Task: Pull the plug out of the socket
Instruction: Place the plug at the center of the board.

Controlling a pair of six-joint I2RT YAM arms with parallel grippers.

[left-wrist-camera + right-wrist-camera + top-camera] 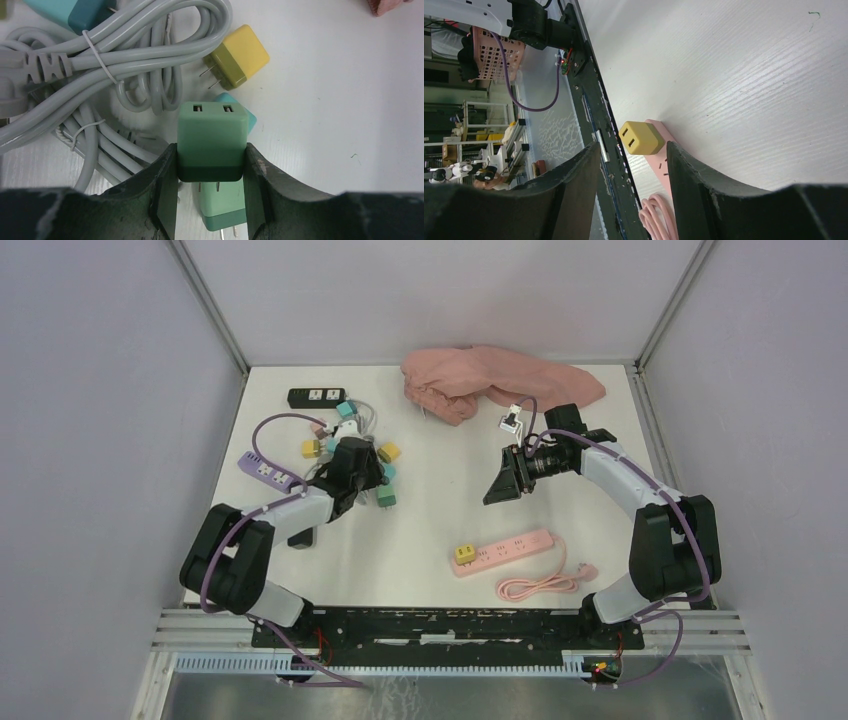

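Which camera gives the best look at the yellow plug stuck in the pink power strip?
The right wrist view: the yellow plug sits large and sharp on the end of the pink power strip. The top external view shows it small but whole. The left wrist view misses it.
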